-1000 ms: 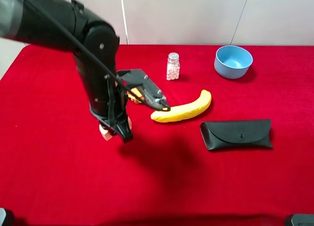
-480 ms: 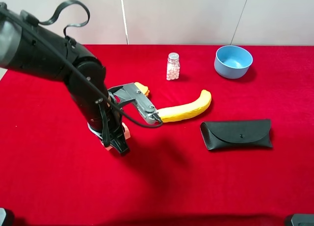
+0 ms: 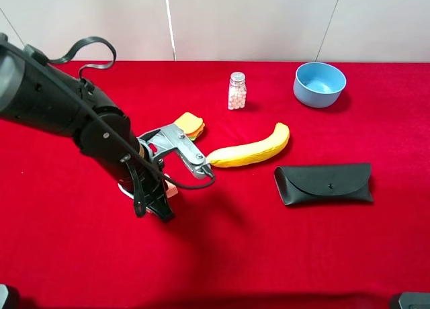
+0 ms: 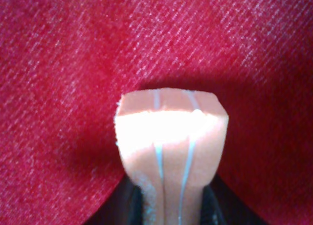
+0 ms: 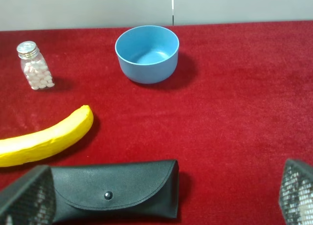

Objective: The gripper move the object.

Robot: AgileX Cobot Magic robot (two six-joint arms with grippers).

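Left arm has come down beside the banana (image 3: pixel 248 150); toy sandwich (image 3: pixel 190 124) now uncovered just behind the gripper (image 3: pixel 165 196). Jaws pinched narrow on the object (image 4: pixel 171 142), held between the fingers low over the red cloth (image 3: pixel 282 248). Likely mid-carry; release still to come.

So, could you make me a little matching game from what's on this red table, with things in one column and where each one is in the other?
Things:
1. round blue bowl
2. curved yellow banana
3. flat black snap-flap case
4. small peach-orange block

Places:
A. clamped in the left gripper
B. back right, empty
C. middle of the red tablecloth
D. nearest the front edge, flap closed

Pairs: 1-B, 2-C, 3-D, 4-A
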